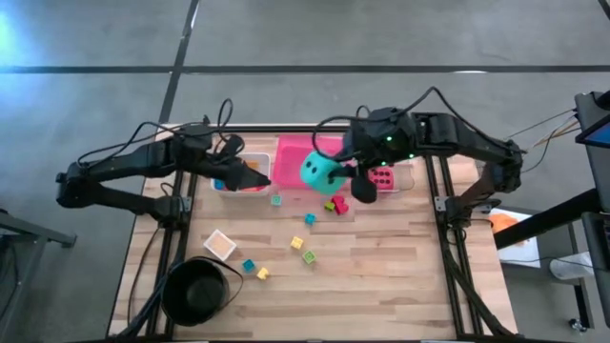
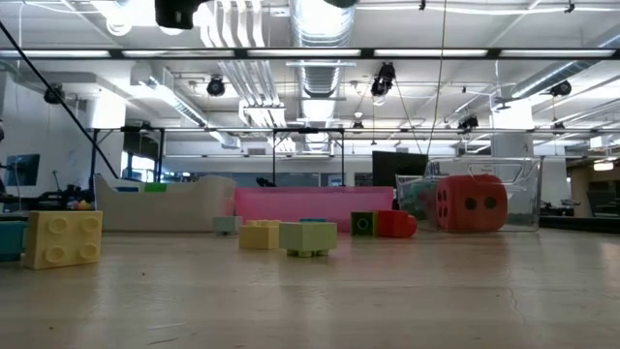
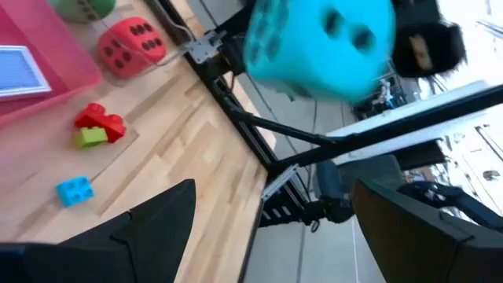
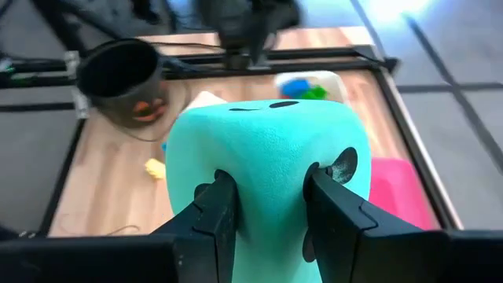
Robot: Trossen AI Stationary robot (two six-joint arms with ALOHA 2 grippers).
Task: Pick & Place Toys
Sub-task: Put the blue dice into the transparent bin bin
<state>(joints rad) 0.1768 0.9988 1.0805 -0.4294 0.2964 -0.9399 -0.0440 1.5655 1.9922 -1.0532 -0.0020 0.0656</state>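
Observation:
My right gripper [image 1: 334, 171] is shut on a big teal die [image 4: 267, 149] with dark dots, held in the air over the pink tray's near edge [image 1: 303, 160]. A red die [image 1: 381, 177] sits in the clear tray at the far right. Beside it, the left wrist view shows the edge of a green die [image 3: 82, 6]. Small bright blocks [image 1: 303, 250] lie scattered on the wooden table. My left gripper [image 3: 271, 228] stands open over the white tray [image 1: 238, 181] with nothing between its fingers. It points at the teal die [image 3: 314, 43]. My right gripper pinches the teal die by two opposite faces [image 4: 236, 169] between its two fingers [image 4: 220, 200]. The soft faces are dented in where the fingers sit. The fingers come from the table's right side, slanting down. The die hangs lifted clear of table and trays.
A black round bowl [image 1: 195, 286] stands at the near left corner, with a small square tray [image 1: 219, 245] beside it. A card [image 3: 16, 67] lies in the pink tray. Red and green blocks [image 3: 96, 126] and a blue one [image 3: 75, 190] lie near the trays.

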